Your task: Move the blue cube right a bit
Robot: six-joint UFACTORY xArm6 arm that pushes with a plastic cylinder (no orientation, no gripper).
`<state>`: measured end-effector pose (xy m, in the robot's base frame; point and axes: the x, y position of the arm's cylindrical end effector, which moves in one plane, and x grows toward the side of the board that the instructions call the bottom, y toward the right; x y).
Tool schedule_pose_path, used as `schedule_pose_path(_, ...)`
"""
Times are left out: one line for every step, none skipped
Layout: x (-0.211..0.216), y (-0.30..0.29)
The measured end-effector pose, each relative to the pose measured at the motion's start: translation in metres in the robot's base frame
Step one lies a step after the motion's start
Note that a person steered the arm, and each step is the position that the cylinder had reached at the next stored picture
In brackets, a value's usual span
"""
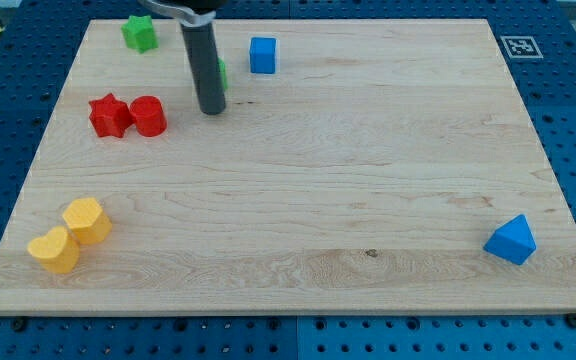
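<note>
My tip (211, 110) rests on the pale wooden counter (298, 180) (blue pegboard (568, 90) around), left of the blue cube (262, 55); no jaws show.

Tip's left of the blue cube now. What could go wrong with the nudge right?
1. A green block sits mostly hidden behind my tip, between it and the blue cube. A sweep right may drag it along.
2. My tip is lower in the view than the cube, so an off-centre hit could spin it or push it toward the board's top edge, which is close.
</note>
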<state>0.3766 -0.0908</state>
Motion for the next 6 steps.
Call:
schedule_pose_path(-0.007, 0.002)
schedule_pose_path(-0.03, -0.007)
schedule_pose_path(-0.049, -0.015)
schedule_pose_path(-0.064, -0.017)
schedule_pose_path(-0.064, 0.025)
schedule_pose_path(-0.076, 0.036)
